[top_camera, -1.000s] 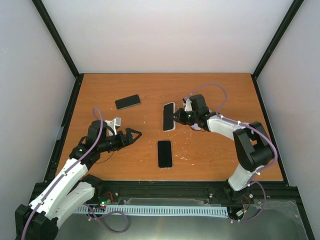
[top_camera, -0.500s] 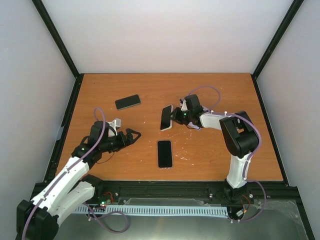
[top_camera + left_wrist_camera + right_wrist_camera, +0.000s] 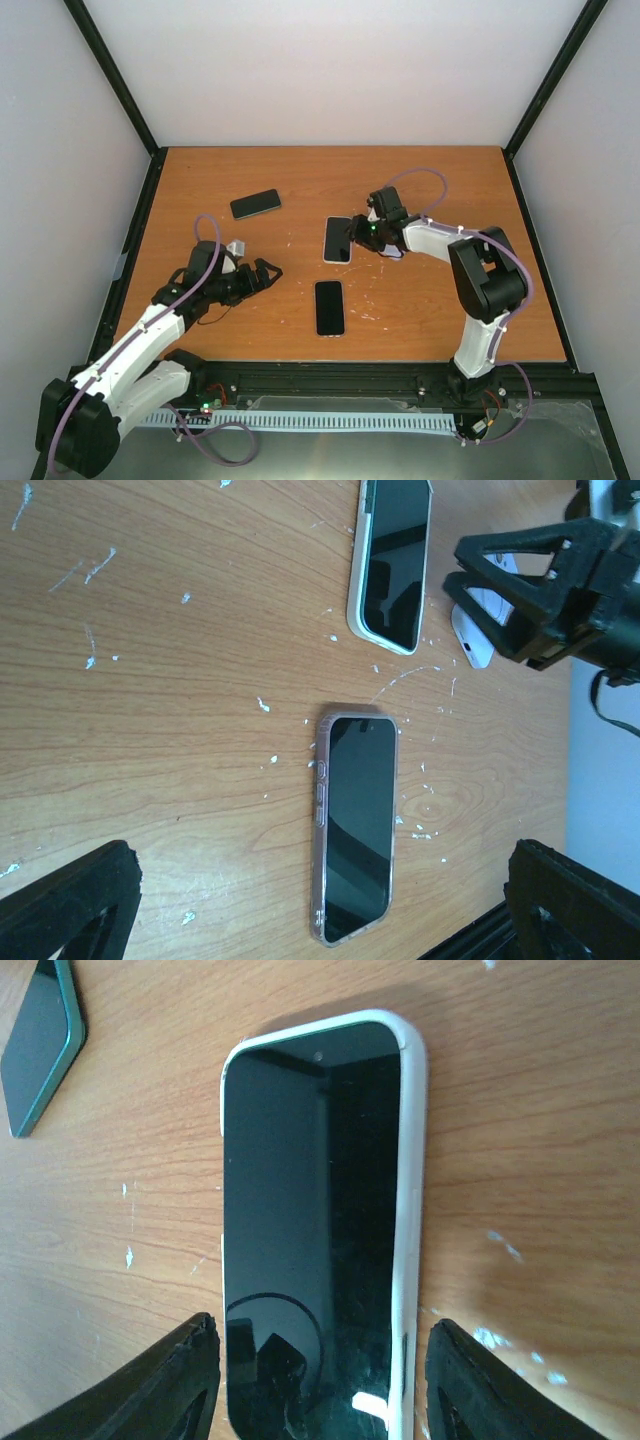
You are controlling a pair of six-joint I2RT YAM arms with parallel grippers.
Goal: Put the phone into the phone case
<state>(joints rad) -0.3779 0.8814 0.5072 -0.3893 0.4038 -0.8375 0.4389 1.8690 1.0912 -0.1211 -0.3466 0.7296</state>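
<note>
Here the phone (image 3: 310, 1210) lies flat, screen up, inside the white case (image 3: 408, 1160) near the middle of the surface (image 3: 430, 300). The right gripper (image 3: 354, 236) stands at its 3 o'clock. In the right wrist view the gripper's two fingers are parted and straddle the near end of the case, just beside its long edges and not clamping it. The left gripper (image 3: 269, 271) hangs wide open and empty, well apart at 8 o'clock. A clear-cased phone (image 3: 329, 307) lies at 6 o'clock of the white case, and a teal-edged phone (image 3: 255, 204) lies at 10 o'clock.

The step in hand appears to be a fresh grip on the cased phone. It is done well if the fingers close evenly on both long edges. After letting go, the arm needs to draw back toward 3 o'clock without dragging the case. The rim seems to wrap the screen along the visible edges. The near end is cut off from view, so that corner deserves a check. A downward press would settle any corner that stands proud.

Compared with one second earlier, the cased phone is no longer raised in a closed right gripper. Half a second earlier it tilts on one long edge, and now it rests flat. The jaws have opened. The left arm has shifted slightly, its gripper unchanged.
</note>
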